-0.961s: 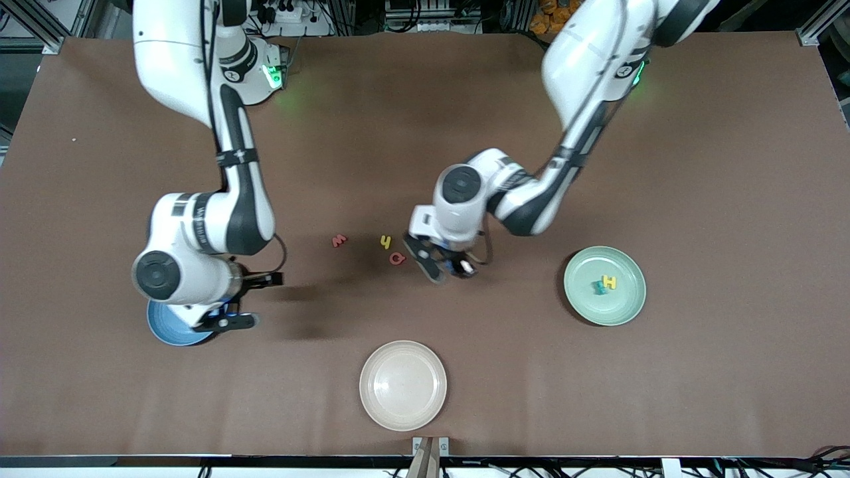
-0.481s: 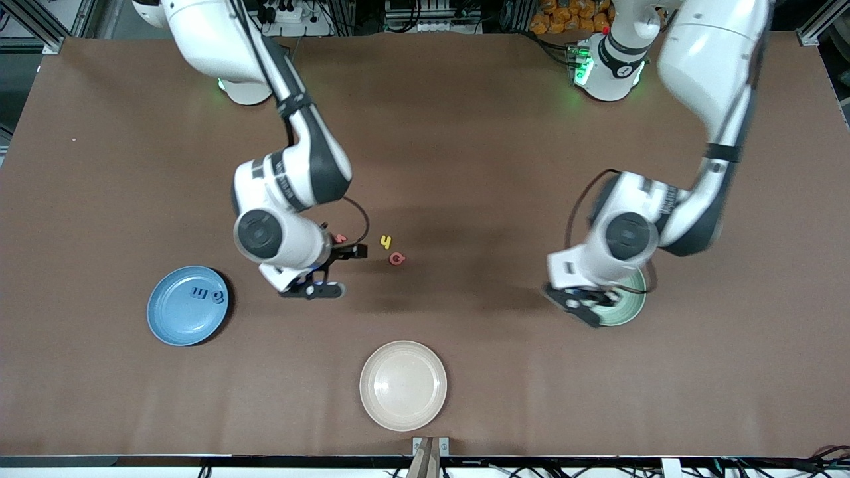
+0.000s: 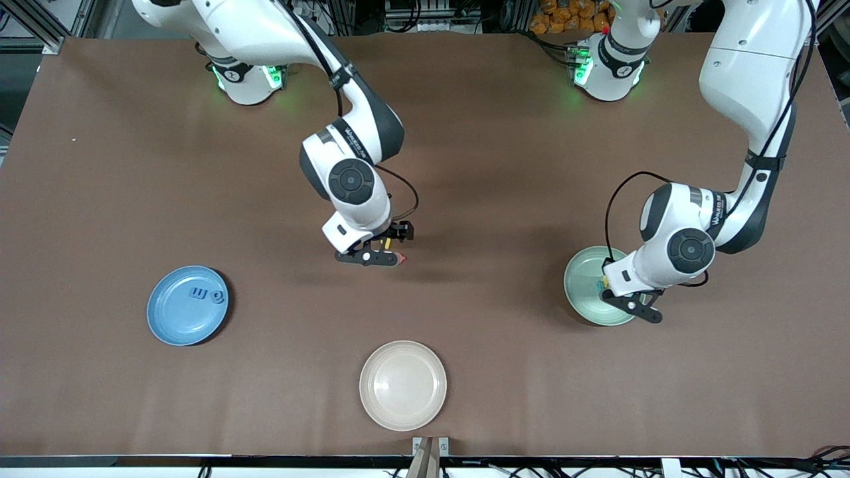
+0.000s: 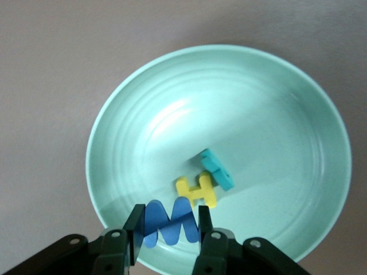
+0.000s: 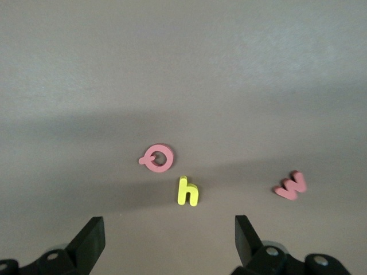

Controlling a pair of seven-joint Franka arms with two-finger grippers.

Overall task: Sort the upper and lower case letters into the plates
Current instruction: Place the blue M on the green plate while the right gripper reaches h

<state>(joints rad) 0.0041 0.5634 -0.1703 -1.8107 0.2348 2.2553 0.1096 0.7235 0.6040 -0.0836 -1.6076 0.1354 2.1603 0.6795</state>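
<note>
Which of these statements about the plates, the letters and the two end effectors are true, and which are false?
1. The left end effector grips a blue foam letter over the round mint green plate. True.
2. The right end effector is shut on a red letter. False: it is open over three loose letters on the brown table.
3. The round cream-white plate holds one yellow letter. False: it holds nothing.
4. A yellow foam letter H lies in the mint green plate. True.
5. The round blue plate holds letters. True.
</note>
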